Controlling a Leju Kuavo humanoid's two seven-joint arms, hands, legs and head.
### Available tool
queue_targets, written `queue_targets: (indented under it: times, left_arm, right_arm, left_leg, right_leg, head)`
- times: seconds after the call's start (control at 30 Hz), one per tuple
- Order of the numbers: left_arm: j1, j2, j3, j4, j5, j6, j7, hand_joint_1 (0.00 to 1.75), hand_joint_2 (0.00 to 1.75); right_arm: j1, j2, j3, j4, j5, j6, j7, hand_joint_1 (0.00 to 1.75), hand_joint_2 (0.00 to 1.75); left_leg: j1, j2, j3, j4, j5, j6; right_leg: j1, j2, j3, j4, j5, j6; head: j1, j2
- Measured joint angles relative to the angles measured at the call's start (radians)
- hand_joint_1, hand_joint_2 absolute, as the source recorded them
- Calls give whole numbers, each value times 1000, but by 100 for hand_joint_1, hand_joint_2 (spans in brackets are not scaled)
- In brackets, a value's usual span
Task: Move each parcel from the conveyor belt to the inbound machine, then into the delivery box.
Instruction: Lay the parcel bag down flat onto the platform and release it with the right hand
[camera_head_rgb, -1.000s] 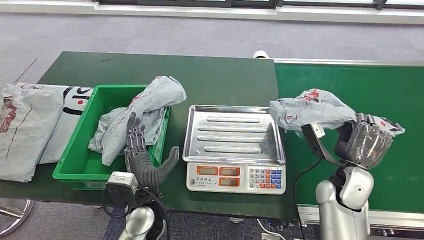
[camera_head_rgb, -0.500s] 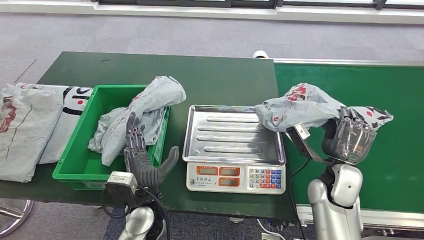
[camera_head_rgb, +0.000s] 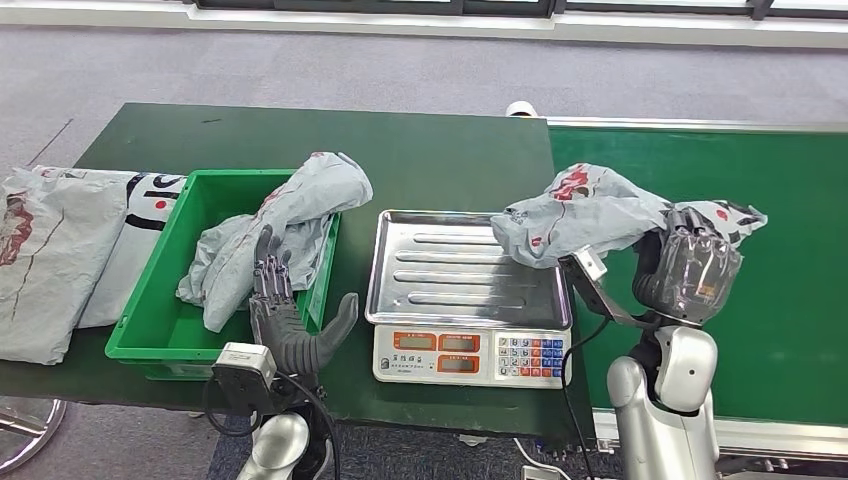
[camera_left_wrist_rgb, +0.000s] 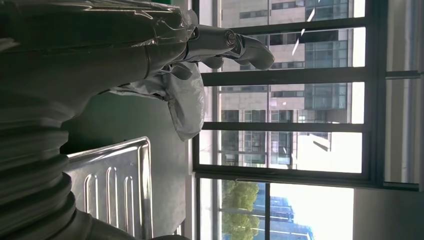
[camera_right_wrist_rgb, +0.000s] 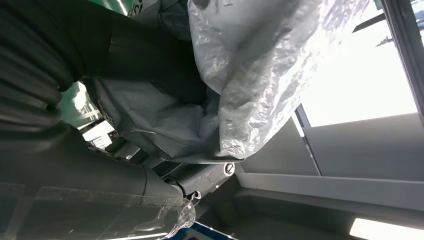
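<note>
Your green bin holds a grey parcel. Your right robot hand grips another parcel over the scale tray's edge; your left robot hand is spread, holding nothing.

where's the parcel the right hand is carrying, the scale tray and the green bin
carried parcel (camera_head_rgb: 585, 212), head view, on its grey crumpled middle
scale tray (camera_head_rgb: 465, 272), head view, on the bare ribbed steel centre
green bin (camera_head_rgb: 152, 297), head view, on its left wall
right hand (camera_head_rgb: 692, 272), head view, on its back
</note>
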Motion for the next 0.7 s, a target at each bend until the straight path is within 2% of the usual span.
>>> queue_targets:
  times: [0.4,0.7]
  left_arm:
    - [0,0,0,1,1,4,0,0,175]
    - [0,0,0,3,1,3,0,0,175]
  right_arm:
    - [14,52,48,-29,-12,0,-113,175,175]
    - [23,93,141,-6,-29,0,-152,175,175]
  left_leg:
    - [0,0,0,0,0,0]
    - [0,0,0,0,0,0]
  right_leg:
    - [1,0,0,0,0,0]
    - [0,0,0,0,0,0]
  head:
    - [0,0]
    - [0,0]
